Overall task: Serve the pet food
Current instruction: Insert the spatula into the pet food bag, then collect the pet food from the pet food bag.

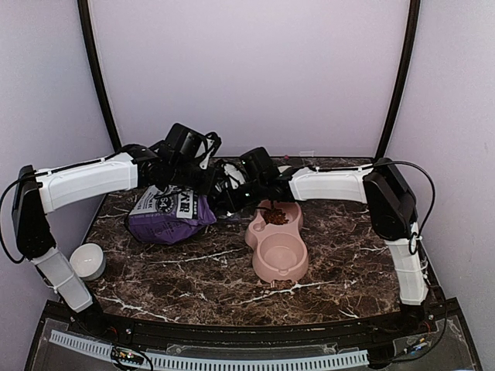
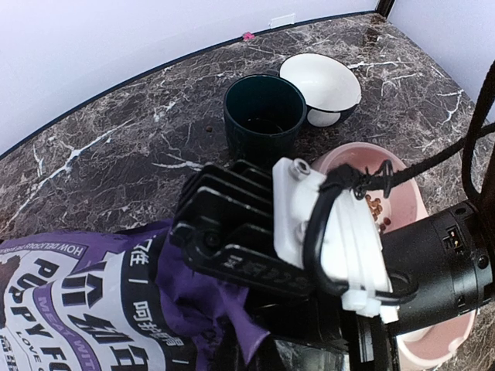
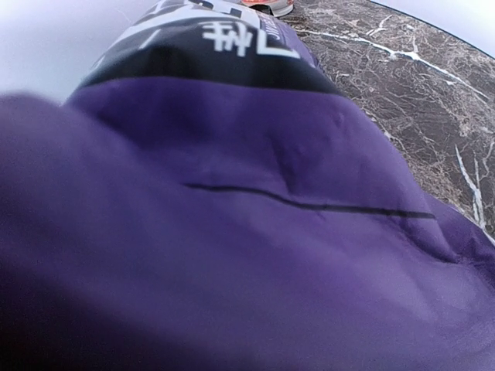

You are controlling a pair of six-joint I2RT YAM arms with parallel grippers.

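The pet food is a small reddish-brown heap in the far compartment of the pink double bowl. The left wrist view also shows pet food in that bowl. The purple printed bag stands left of the bowl, its top pulled toward it. My left gripper is at the bag's top, shut on a purple fold. My right gripper meets the bag from the right. The bag fills the right wrist view and hides those fingers.
A small white bowl sits near the table's left front edge. In the left wrist view a dark cup and a white-lined bowl stand behind the pink bowl. The right arm's wrist housing crosses close in front of that camera.
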